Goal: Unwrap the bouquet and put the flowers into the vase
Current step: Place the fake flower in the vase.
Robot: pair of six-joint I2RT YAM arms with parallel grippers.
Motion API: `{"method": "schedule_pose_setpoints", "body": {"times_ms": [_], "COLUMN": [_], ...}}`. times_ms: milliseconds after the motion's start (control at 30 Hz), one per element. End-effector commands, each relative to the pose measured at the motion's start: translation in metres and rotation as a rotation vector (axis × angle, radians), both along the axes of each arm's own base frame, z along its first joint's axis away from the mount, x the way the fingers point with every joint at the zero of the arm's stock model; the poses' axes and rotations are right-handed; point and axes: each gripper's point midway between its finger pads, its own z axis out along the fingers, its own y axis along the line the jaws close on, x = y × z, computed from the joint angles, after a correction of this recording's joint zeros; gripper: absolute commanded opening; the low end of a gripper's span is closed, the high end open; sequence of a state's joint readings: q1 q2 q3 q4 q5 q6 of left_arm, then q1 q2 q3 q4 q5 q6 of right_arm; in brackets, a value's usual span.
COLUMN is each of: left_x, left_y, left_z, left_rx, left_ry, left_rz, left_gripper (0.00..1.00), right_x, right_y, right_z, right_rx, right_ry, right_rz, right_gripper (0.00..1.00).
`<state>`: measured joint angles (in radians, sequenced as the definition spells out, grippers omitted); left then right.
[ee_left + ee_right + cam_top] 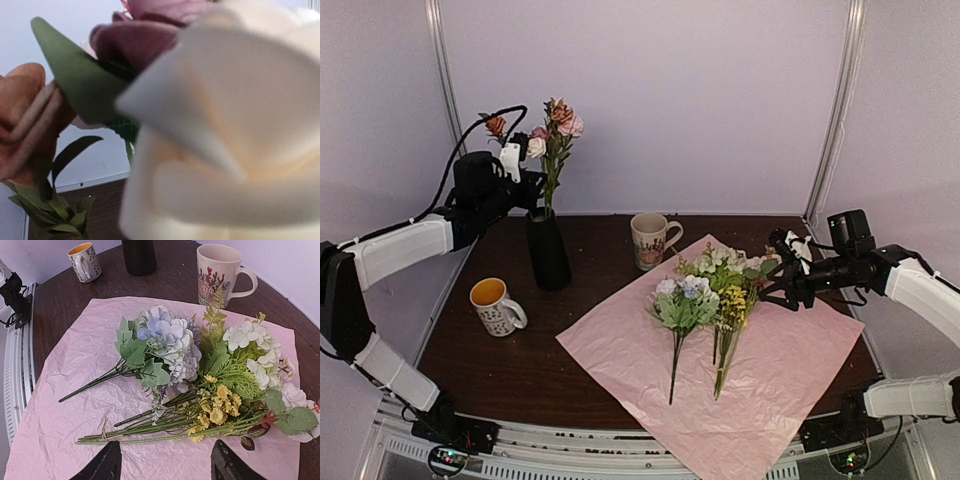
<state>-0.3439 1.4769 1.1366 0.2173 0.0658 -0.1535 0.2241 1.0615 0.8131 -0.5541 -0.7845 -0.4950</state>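
Observation:
The lilac-pink paper (760, 390) lies spread flat on the table. On it lie the flowers: a lavender-blue bunch (170, 342), yellow sprigs (215, 407) and white blooms (252, 342). A thin tan tie (104, 429) loops their stem ends. My right gripper (162, 465) hangs open just short of the stems, with nothing between its fingers; in the top view this right gripper (782, 272) is at the blooms' right side. The black vase (548, 250) holds pink, orange and white flowers (560, 125). My left gripper (523, 158) is up against them. A white bloom (235, 130) fills its wrist view and hides the fingers.
A cream patterned mug (650, 240) stands behind the paper, and an orange-lined mug (495, 305) sits left of it, in front of the vase. The paper overhangs the table's near edge. White walls close in the back and sides.

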Motion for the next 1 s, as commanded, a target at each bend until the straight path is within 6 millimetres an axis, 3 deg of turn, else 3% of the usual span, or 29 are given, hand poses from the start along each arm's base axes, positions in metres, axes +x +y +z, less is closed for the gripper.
{"method": "schedule_pose_setpoints", "body": {"times_ms": [0,233,467,500,567,633,767,967], "left_x": [0.005,0.009,0.006,0.005,0.0,-0.012,-0.039,-0.092], "left_y": [-0.007,-0.012,-0.008,-0.007,-0.002,0.0,0.008,0.006], "left_z": [0.006,0.001,0.005,0.008,0.016,0.029,0.04,0.009], "left_rx": [0.004,0.021,0.026,0.025,0.018,0.012,-0.039,-0.046], "left_ry": [-0.022,-0.019,-0.026,-0.028,-0.029,-0.045,-0.01,0.112], "left_rz": [-0.038,-0.062,-0.044,-0.039,-0.018,-0.002,0.041,0.049], "left_gripper": [0.17,0.0,0.0,0.03,0.28,0.38,0.4,0.42], "right_x": [0.003,0.003,0.003,0.003,0.003,0.003,0.003,0.005], "right_y": [0.002,0.001,0.001,0.001,0.001,0.001,0.001,0.001], "right_z": [0.011,0.01,0.01,0.01,0.011,0.011,0.011,0.011], "right_rx": [0.007,0.005,0.003,0.003,0.004,0.005,0.006,0.003], "right_ry": [-0.025,-0.025,-0.027,-0.026,-0.027,-0.026,-0.026,-0.024], "right_rz": [0.01,0.009,0.008,0.008,0.008,0.008,0.007,0.002], "right_gripper": [0.62,0.62,0.62,0.62,0.62,0.62,0.62,0.62]}}
